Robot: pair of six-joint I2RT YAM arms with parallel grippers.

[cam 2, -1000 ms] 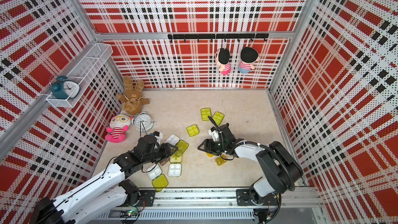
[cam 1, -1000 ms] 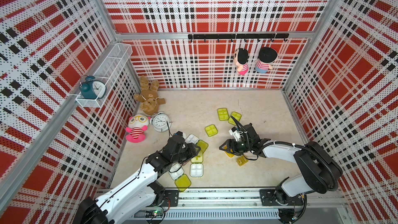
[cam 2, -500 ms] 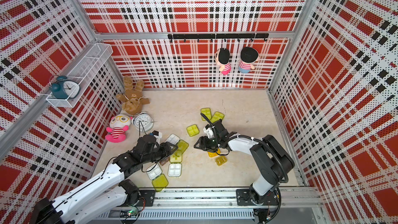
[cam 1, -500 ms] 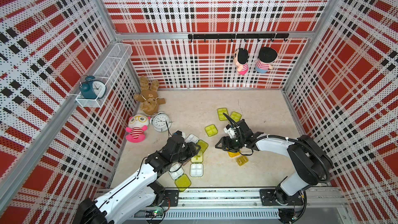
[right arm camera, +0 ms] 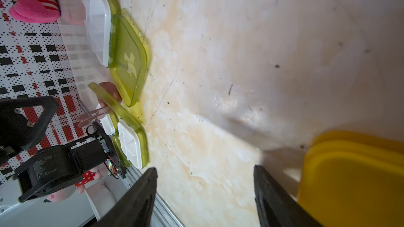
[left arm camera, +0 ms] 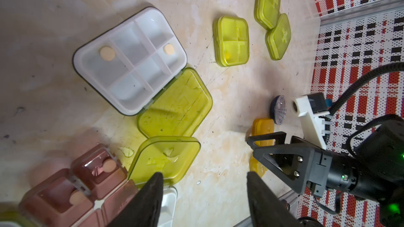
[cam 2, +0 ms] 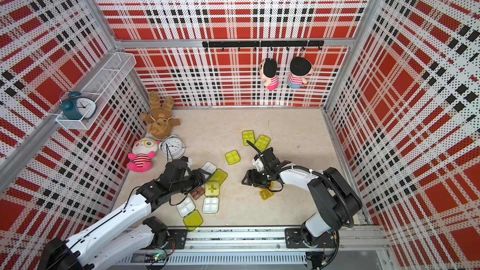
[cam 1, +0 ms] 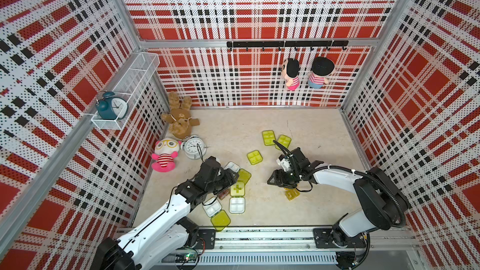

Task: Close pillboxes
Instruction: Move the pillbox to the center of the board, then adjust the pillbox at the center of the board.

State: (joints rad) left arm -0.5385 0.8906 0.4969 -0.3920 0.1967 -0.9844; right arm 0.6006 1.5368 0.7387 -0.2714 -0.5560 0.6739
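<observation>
The left gripper [left arm camera: 203,193] is released, its jaws apart with nothing between them. It hovers at a lime box [cam 1: 237,189] whose lid sits tilted over its white tray, and a brown box [cam 1: 222,195] lies just left of that. The right gripper [right arm camera: 205,184] is released too, over bare floor [cam 1: 259,203], with an orange box [right arm camera: 354,177] just beside one finger. Three closed lime boxes [cam 1: 254,157] lie farther back, and open ones [cam 1: 212,207] lie at the near left.
</observation>
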